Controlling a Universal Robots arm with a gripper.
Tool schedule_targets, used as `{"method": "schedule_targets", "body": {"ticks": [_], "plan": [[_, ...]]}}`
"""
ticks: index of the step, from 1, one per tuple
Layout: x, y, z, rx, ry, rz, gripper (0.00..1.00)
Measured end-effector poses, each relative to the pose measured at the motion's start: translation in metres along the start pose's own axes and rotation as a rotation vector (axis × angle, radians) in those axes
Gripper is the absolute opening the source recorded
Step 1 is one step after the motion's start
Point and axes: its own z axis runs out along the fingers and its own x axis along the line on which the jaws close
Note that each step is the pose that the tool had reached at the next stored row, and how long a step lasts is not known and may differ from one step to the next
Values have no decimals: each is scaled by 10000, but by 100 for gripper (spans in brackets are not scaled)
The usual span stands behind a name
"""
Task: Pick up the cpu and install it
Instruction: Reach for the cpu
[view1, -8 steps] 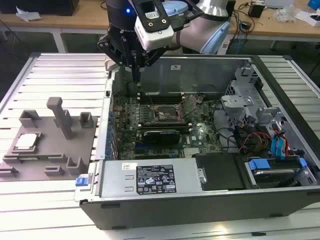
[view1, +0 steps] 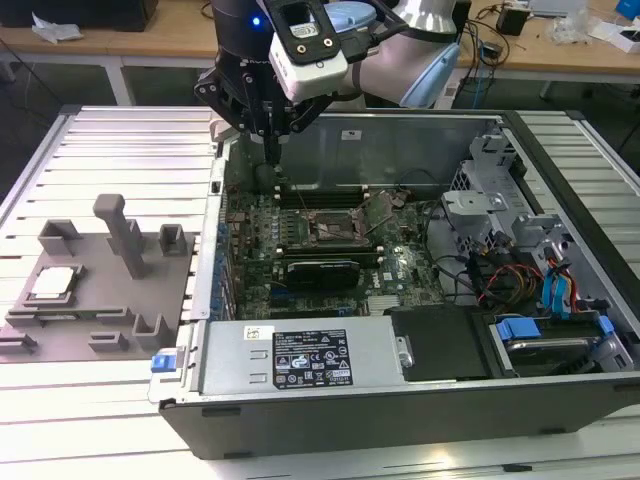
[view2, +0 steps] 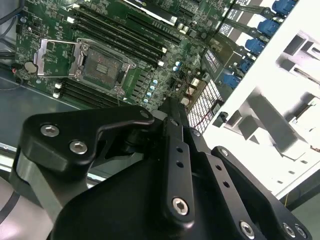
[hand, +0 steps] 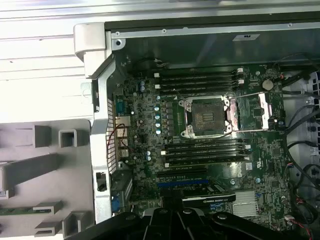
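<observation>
Silvery on top, flat and square, the cpu (view1: 52, 283) lies in a shallow recess of the matte grey plastic tray (view1: 110, 295), toward the exterior view's left and well apart from the gripper (view1: 272, 150). Blocky U-shaped holders and one tall T-headed post (view1: 120, 235) rise from the tray, which rests on a tabletop (view1: 110, 140) of ribbed pale aluminium slats. Just beside the tray stands the open computer case (view1: 400, 410), a dark sheet-metal box with a labelled silver power unit (view1: 300, 355) along its near wall. Inside lies the green motherboard (hand: 140, 130), dense with small components and crossed by long black memory slots (hand: 200, 80). Its socket (hand: 206, 116), a dark square within a bright metal frame, is uncovered, and the hinged load plate (hand: 257, 110) is swung aside next to it. In the exterior view the gripper hangs above the board's far edge, near the case's rear wall. Its black links carry round screw heads in the second wrist view. The narrow fingers (view2: 172, 130) are clenched together on nothing and taper to one thin tip.
</observation>
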Motion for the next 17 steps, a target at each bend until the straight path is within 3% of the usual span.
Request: {"method": "schedule_targets", "body": {"ticks": [17], "plan": [[244,-17,-6,-1,-1,4,11]]}}
